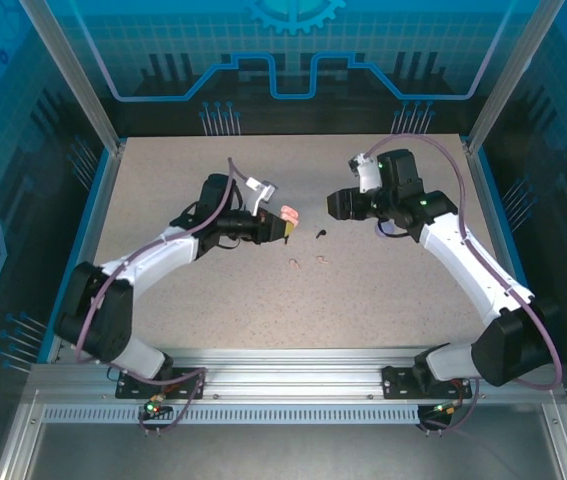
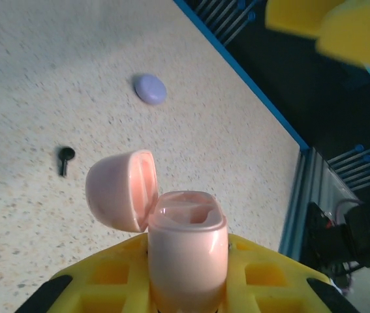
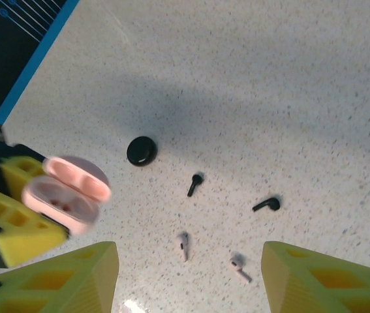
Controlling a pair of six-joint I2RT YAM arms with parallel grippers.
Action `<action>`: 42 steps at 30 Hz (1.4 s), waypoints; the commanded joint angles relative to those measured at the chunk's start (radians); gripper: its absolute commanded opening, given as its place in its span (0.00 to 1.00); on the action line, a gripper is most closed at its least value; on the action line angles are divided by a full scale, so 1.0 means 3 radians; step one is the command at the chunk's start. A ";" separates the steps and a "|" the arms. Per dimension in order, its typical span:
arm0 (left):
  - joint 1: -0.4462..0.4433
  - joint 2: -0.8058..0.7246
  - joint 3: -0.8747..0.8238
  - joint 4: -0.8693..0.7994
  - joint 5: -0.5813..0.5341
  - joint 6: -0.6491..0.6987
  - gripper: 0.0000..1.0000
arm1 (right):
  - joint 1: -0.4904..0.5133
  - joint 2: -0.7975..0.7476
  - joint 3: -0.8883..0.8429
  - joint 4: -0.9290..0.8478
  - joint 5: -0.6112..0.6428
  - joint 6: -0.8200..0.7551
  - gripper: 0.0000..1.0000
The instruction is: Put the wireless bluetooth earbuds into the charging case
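The left gripper (image 1: 282,227) pinches an open pink charging case (image 2: 186,241); the right gripper (image 3: 188,277) hangs spread above two black earbuds (image 3: 195,183) and two pale earbuds (image 3: 183,246) lying loose on the desk (image 3: 269,85).

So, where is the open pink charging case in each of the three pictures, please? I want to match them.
Top external: the pink case sits near the middle of the table, at the tip of the left gripper.
Left wrist: bottom centre, its lid swung open to the left.
Right wrist: left edge, held between yellow fingers.
Shared landmark: the black earbuds lying on the table nearby.
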 commanded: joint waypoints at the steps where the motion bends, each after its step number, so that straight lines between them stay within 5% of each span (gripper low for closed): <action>1: 0.0017 -0.0395 -0.0262 0.0636 -0.0526 -0.0115 0.00 | 0.0150 0.0091 -0.0087 -0.0196 0.0121 0.0151 0.60; 6: 0.0013 -0.1028 -0.0755 0.1232 -0.1089 -0.0083 0.00 | 0.0380 0.0326 -0.0260 -0.0096 0.0183 0.0219 0.60; 16: -0.0059 -0.1682 -0.1034 0.1440 -0.1404 0.0260 0.00 | 0.0796 0.1002 -0.0001 -0.0085 0.0397 0.0339 0.58; 31: -0.0114 -0.1798 -0.1232 0.1958 -0.1734 0.0324 0.00 | 0.1081 0.1838 0.0800 -0.0777 0.0874 0.0356 0.53; 42: -0.0116 -0.1717 -0.1225 0.1936 -0.1658 0.0307 0.00 | 0.1031 0.1559 0.0881 -0.0722 0.0925 0.0395 0.50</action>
